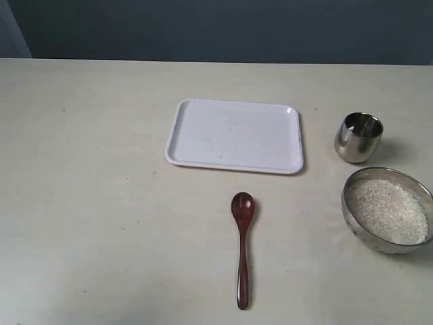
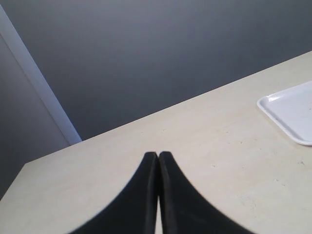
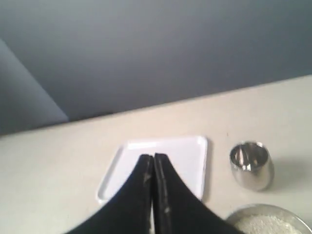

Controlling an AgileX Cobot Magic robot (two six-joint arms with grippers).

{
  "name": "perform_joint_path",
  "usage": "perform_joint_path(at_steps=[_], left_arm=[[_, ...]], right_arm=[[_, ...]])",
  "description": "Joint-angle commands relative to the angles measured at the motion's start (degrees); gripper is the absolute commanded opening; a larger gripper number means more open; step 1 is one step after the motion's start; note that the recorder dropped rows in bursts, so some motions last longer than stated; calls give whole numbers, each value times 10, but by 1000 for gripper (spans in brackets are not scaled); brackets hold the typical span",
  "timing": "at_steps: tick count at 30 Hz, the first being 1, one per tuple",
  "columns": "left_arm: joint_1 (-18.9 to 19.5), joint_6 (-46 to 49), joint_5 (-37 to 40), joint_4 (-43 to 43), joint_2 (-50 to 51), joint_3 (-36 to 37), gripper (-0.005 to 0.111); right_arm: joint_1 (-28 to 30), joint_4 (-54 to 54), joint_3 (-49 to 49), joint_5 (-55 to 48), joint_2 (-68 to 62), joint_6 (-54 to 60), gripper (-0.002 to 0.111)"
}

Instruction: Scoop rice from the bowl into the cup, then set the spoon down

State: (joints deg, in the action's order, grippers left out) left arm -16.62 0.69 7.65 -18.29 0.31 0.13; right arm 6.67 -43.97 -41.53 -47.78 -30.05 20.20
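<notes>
The reddish-brown wooden spoon [image 1: 242, 248] lies flat on the table in the exterior view, oval bowl toward the tray, handle toward the front edge. At the right edge sits the wide steel bowl [image 1: 352, 218], filled with white rice [image 1: 388, 210]. Just behind it stands the small steel cup [image 1: 358, 137], also seen in the right wrist view [image 3: 250, 165]. Neither arm shows in the exterior view. My left gripper [image 2: 158, 155] is shut with nothing in it, over bare table. My right gripper [image 3: 154, 157] is shut and empty, in front of the tray, with the bowl's rim [image 3: 253, 210] beside it.
A white rectangular tray [image 1: 235, 136] lies behind the spoon at the table's middle; its corner shows in the left wrist view [image 2: 290, 109] and most of it in the right wrist view [image 3: 190, 146]. A dark wall runs behind the table's far edge.
</notes>
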Motion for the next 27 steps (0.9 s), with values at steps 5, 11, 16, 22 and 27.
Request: perform_joint_path(at_steps=[5,11,16,22,27], left_arm=[[0,-2,-6,2,-3,-1,0],[0,-2,-6,2,-3,-1,0],[0,-2,-6,2,-3,-1,0],[0,-2,-6,2,-3,-1,0],[0,-2,-6,2,-3,-1,0]], right_arm=[[-57,121,-173,-135,-279,9,-1],[-248,324,-158,-130,-380,-180,-1],[-418,392,-159,-75,-461,-320,-1],[-519,380,-159,-16,-576,-361,-1],[-543,311,-159,22,-646,-325,3]])
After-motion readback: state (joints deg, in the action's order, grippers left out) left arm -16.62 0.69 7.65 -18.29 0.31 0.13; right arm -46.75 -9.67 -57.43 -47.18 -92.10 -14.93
